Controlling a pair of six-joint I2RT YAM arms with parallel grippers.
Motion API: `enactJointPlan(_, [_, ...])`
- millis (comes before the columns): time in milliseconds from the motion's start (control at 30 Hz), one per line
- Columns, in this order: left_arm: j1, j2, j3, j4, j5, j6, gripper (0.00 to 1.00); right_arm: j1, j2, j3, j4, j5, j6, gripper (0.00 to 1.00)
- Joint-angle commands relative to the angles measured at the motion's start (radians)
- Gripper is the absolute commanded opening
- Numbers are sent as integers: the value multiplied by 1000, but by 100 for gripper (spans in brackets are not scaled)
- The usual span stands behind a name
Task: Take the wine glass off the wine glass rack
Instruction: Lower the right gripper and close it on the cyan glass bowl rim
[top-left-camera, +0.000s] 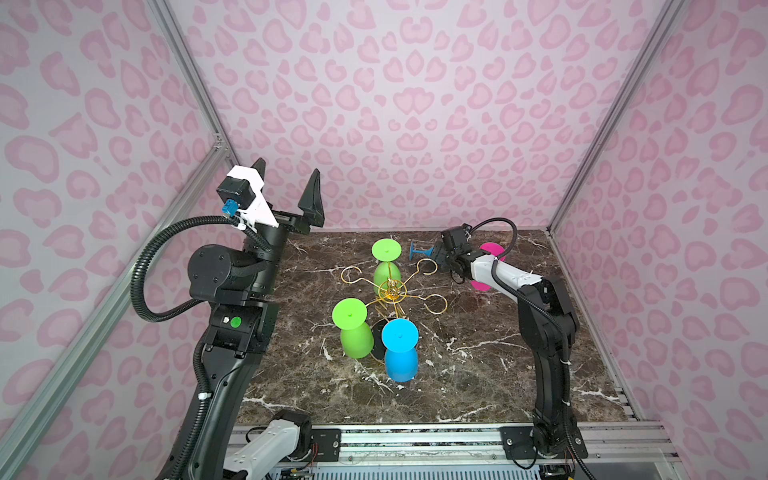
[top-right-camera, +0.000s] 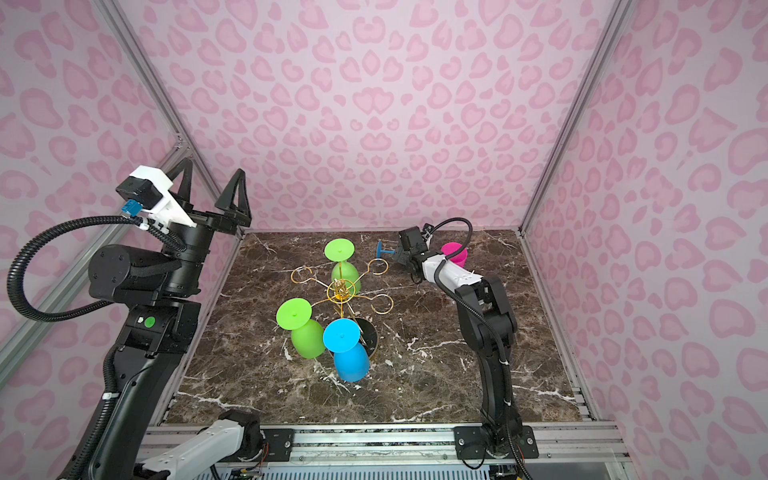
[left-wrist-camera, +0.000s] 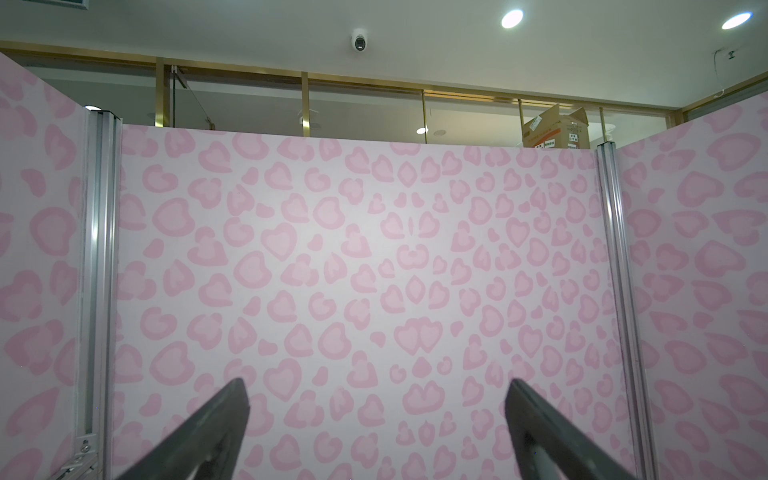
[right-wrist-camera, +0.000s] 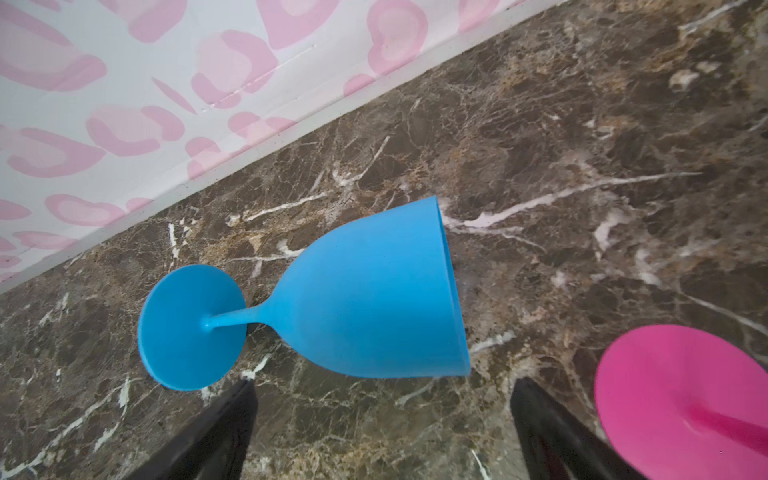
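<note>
Blue wine glass (right-wrist-camera: 332, 307) lies on its side off the rack; the right gripper (right-wrist-camera: 382, 386) is spread wide near it, holding nothing.
The glass rests on the marble table (top-left-camera: 478, 374) by the back wall, near a pink glass (right-wrist-camera: 681, 399). The wine glass rack (top-left-camera: 390, 291) stands mid-table with a far green glass (top-left-camera: 386, 270), a near green glass (top-left-camera: 353, 336) and a hanging blue glass (top-left-camera: 400, 357) upside down on it. The left gripper (top-left-camera: 287, 167) is raised, wide and empty.

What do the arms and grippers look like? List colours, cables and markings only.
Left arm: black, ribbed black cable hose, green round sticker, white camera bracket with blue plug. Right arm: black with a white forearm shell, thin black cable. Left gripper and right gripper: black triangular fingers.
</note>
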Motion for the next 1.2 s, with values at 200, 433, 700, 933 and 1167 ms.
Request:
enactJointPlan(200, [0, 0, -3, 19, -4, 25, 97, -2, 4, -31, 140, -137, -21, 92])
enactJointPlan(433, [0, -6, -5, 17, -26, 49, 97, -1, -18, -86, 222, -213, -5, 86])
enactJointPlan(700, [-1, -8, -6, 18, -21, 47, 97, 9, -62, -109, 178, -150, -19, 88])
enactJointPlan(933, [0, -7, -7, 20, -18, 44, 97, 20, -78, -82, 77, 25, -53, 97])
enactJointPlan(1167, [0, -12, -7, 20, -19, 43, 97, 4, 11, 17, 5, 30, -53, 97])
